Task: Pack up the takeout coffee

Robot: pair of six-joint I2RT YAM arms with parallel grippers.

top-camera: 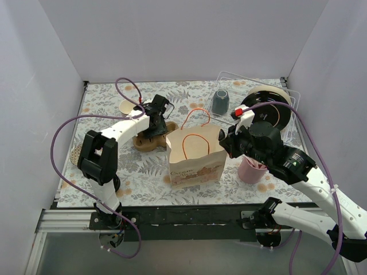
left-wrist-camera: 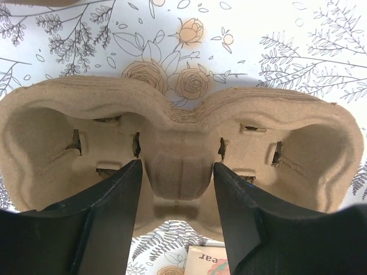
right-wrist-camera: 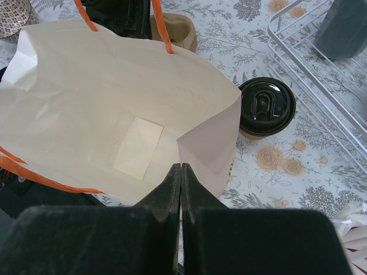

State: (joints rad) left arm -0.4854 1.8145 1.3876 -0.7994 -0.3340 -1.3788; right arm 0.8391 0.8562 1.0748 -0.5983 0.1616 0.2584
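The coffee cup (right-wrist-camera: 266, 108) is seen on the tabletop (right-wrist-camera: 275, 177), right of the open bag (right-wrist-camera: 114, 114); packing remains undone. The bag's rim is pinched by the shut right pincer (right-wrist-camera: 181, 167). The cardboard cup tray (left-wrist-camera: 178, 154) is straddled, perhaps gripped, by the half-open left pincer (left-wrist-camera: 176, 172).

Table (top-camera: 143, 175) has a floral-print cover. Directly on it: open paper bag (top-camera: 196, 156) at centre, pulp cup carrier (top-camera: 150, 140) left of it, lidded coffee cup (right-wrist-camera: 266, 107) beside the bag. Wire rack (top-camera: 289, 94) sits back right, pink cup (top-camera: 251, 170) front right.
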